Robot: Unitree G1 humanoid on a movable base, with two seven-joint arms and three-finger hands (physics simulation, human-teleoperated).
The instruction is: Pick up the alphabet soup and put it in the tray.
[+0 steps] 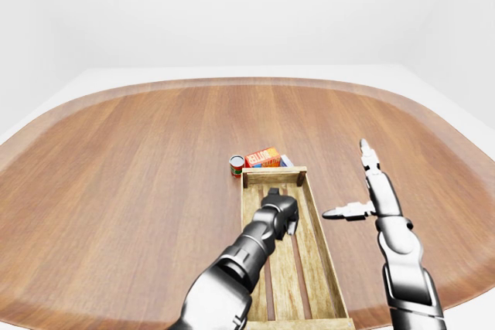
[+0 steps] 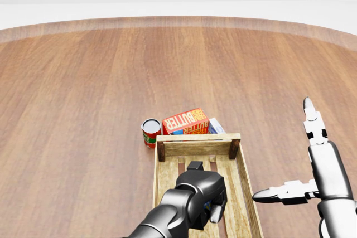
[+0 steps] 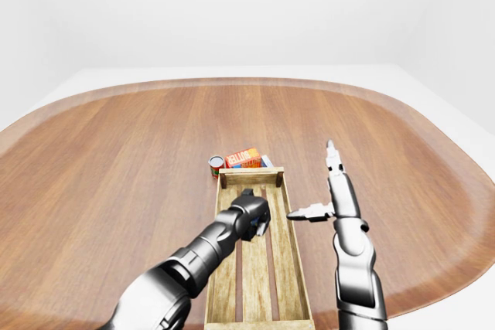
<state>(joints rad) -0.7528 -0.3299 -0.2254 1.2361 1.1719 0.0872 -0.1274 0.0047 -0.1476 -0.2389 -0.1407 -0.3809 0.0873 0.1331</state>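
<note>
A can (image 2: 150, 131), red with a green band and a dark top, stands upright on the wooden table just off the tray's top-left corner. The slatted wooden tray (image 2: 198, 137) runs down the middle of the head view. My left hand (image 2: 210, 207) hovers over the tray's slats, well below the can, with its fingers curled in tight. A bit of blue shows between them; I cannot tell what it is. My right hand (image 2: 283, 150) is to the right of the tray, open, with one finger pointing up and the thumb pointing toward the tray.
An orange-red butter box (image 2: 185, 121) and a small blue-and-white box (image 2: 216, 125) lie against the tray's top end, right of the red can. The round wooden table (image 1: 139, 160) spreads wide on all sides, with a white floor beyond its edge.
</note>
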